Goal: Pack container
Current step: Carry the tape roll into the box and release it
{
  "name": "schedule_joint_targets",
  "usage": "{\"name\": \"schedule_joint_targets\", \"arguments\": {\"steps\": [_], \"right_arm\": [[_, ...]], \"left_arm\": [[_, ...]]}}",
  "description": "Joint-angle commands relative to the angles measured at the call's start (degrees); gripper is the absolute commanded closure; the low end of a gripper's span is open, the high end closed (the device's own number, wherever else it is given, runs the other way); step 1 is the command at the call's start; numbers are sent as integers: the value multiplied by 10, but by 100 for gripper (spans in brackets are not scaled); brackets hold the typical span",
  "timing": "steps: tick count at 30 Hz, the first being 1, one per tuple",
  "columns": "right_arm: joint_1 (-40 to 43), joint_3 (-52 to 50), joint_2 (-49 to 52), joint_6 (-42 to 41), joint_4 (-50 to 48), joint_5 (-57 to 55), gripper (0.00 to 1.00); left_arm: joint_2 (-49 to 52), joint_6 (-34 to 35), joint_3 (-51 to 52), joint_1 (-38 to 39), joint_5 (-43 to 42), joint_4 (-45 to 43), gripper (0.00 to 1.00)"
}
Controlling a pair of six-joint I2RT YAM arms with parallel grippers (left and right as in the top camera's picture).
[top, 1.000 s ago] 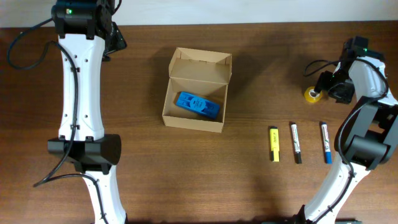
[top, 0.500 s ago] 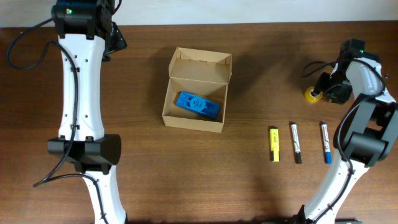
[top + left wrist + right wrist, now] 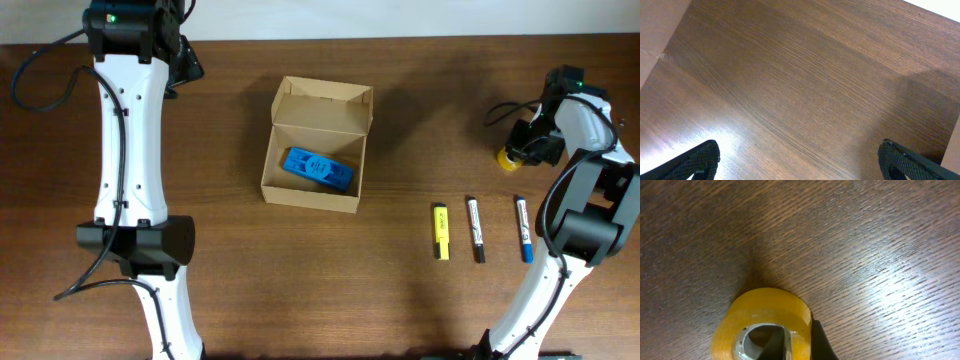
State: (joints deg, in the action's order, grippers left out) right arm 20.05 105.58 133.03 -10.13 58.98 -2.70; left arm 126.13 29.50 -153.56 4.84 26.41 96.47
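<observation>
The container [image 3: 304, 195], a tan cardboard box with its flap lid standing open, sits at the table's middle and holds a blue object [image 3: 318, 168]. At the far right my right gripper [image 3: 522, 146] is shut on a yellow tape roll [image 3: 509, 157]. In the right wrist view the gripper [image 3: 799, 341] has one finger inside the roll's core and the other outside, pinching the wall of the tape roll [image 3: 760, 312], which rests on the wood. My left gripper [image 3: 797, 156] stands open over bare table at the back left, holding nothing.
A yellow highlighter [image 3: 440, 231], a black marker [image 3: 476, 229] and a blue marker [image 3: 523, 228] lie side by side near the front right. The left arm's base [image 3: 135, 243] stands left of the box.
The right gripper's jaws have closed on the tape roll's wall, and the roll has shifted slightly right and toward the front. The left arm has not moved.
</observation>
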Motion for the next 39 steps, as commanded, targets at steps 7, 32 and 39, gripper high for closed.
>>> {"name": "schedule_joint_targets", "arguments": {"steps": [7, 32, 39], "right_arm": [[-1, 8, 5, 5, 40, 25, 96], [-382, 243, -198, 343, 219, 20, 96], [-513, 242, -187, 448, 195, 19, 96]], "left_arm": [[-2, -9, -5, -1, 8, 2, 0], [-2, -9, -5, -1, 8, 2, 0], [-2, -9, -5, -1, 8, 2, 0]]}}
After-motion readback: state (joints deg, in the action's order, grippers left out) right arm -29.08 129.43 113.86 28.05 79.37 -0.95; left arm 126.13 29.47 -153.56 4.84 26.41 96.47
